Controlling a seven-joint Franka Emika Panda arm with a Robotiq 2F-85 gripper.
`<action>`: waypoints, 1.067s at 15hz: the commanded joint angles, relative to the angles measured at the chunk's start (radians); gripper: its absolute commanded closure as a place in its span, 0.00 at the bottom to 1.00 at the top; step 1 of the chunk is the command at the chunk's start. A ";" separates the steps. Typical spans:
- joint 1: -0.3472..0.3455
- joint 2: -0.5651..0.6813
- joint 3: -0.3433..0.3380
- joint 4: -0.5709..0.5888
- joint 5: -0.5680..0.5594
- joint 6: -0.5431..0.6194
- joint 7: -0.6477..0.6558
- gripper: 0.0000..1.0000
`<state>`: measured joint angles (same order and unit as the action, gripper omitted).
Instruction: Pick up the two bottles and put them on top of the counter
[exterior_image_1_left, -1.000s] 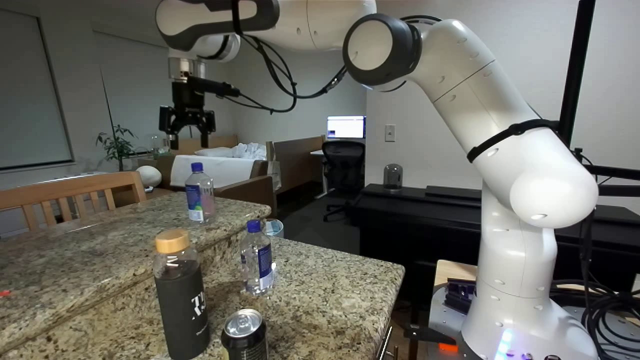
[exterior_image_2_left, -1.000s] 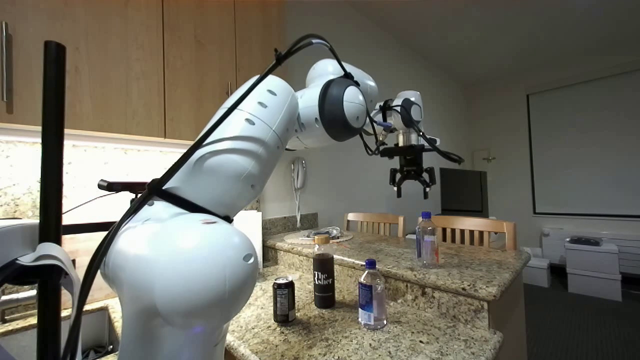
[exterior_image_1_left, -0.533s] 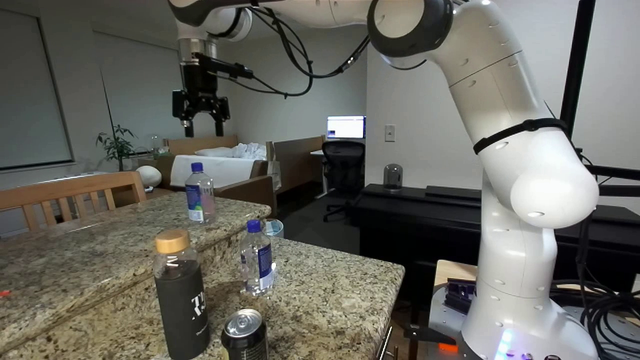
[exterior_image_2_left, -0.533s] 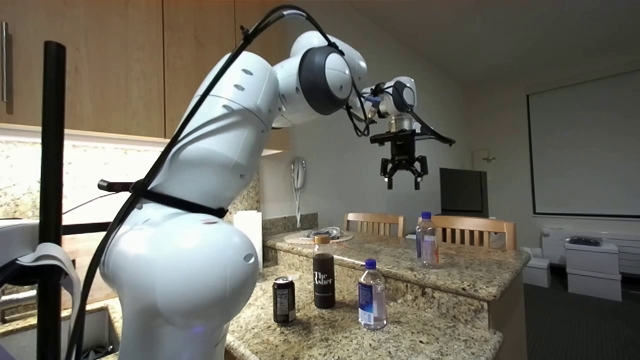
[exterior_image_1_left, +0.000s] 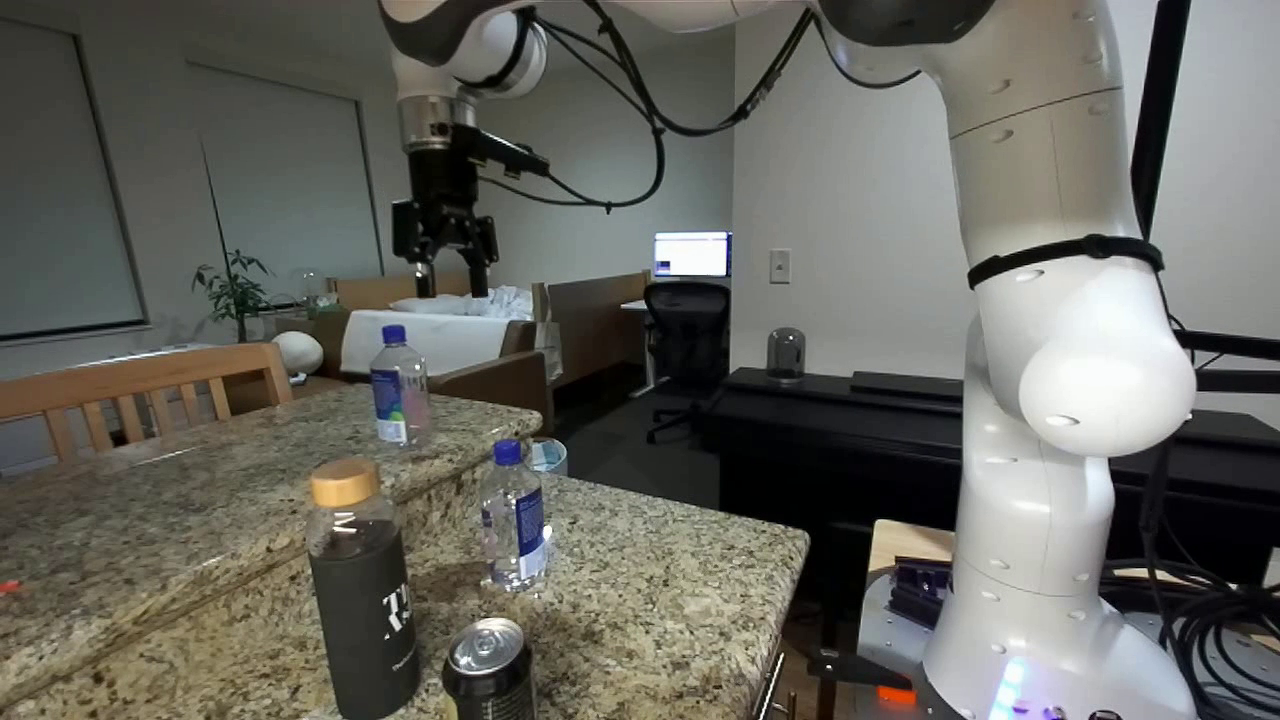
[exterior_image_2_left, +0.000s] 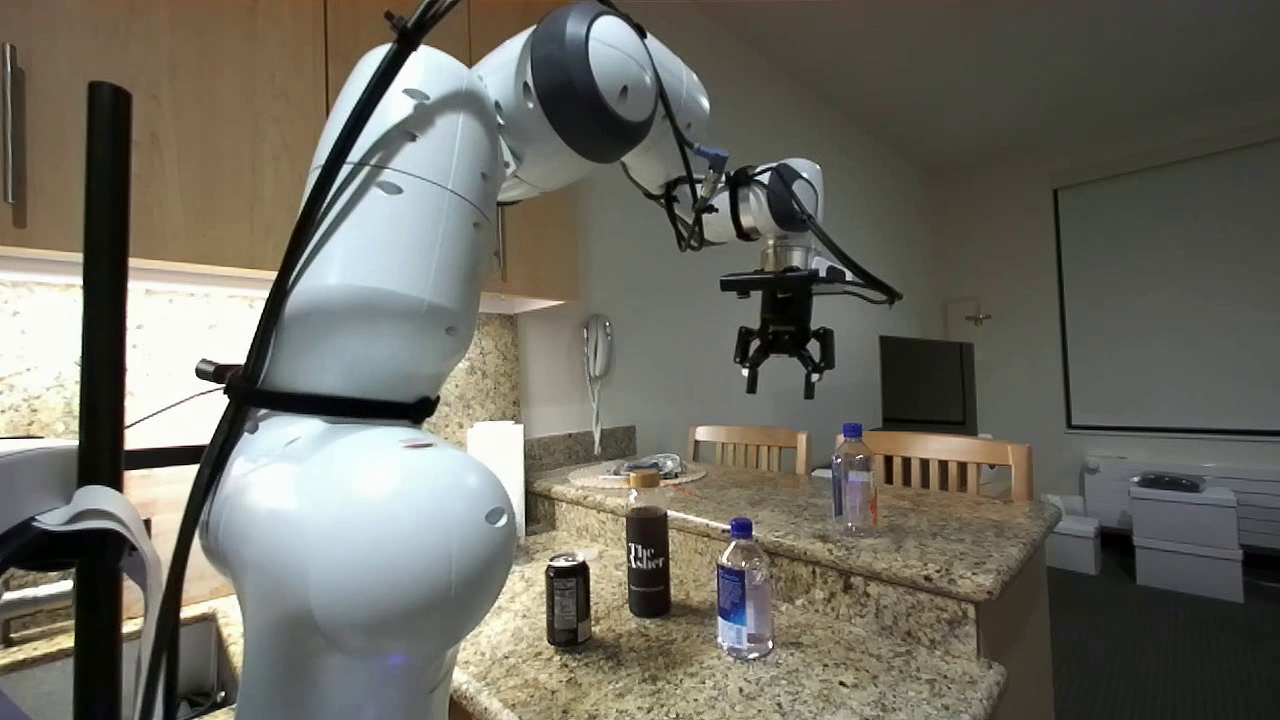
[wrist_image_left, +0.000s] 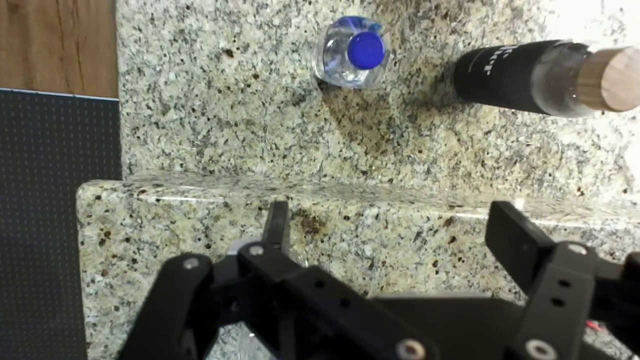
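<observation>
Blue-capped and clear, the lower bottle (exterior_image_2_left: 744, 600) was seen upright on the lower level of the granite counter (exterior_image_2_left: 870, 680), out from the step. Its twin, the upper bottle (exterior_image_1_left: 402, 400), was likewise seen upright on the counter's raised level, near the end. Both were labelled in blue and were parted by the counter's step. The gripper (exterior_image_1_left: 452, 292) was held above the counter, pointed downward, higher than both bottles and apart from them. Its fingers (wrist_image_left: 278, 220) were parted wide, in a released state, and speckled stone was framed between the fingertips in the wrist view. On the counter's lower level, a black bottle (exterior_image_1_left: 363, 610) with a tan cap and a drink can (exterior_image_1_left: 489, 670) were placed farther in from the end, the can being set farther from the counter's step. On the raised level, a round mat (exterior_image_2_left: 588, 478) was laid; the small items (exterior_image_2_left: 655, 463) on it could not be made out. The white arm (exterior_image_1_left: 1040, 200) was extended over the counter from beside it. In an exterior view, wooden chairs (exterior_image_2_left: 945, 447) were seen lined along the counter's raised side, and a wall phone (exterior_image_2_left: 597, 345) was seen hung beyond it. A bed (exterior_image_1_left: 425, 345) and a monitor (exterior_image_1_left: 692, 255) were seen past the counter's end.
</observation>
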<state>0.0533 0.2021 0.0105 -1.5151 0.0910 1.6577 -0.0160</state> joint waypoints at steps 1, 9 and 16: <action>-0.025 -0.107 0.003 -0.245 0.012 0.157 -0.071 0.00; -0.020 -0.239 0.019 -0.689 0.054 0.524 -0.150 0.00; 0.030 -0.296 0.051 -0.961 0.151 0.903 -0.201 0.00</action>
<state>0.0710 -0.0410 0.0508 -2.3762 0.1940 2.4321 -0.1609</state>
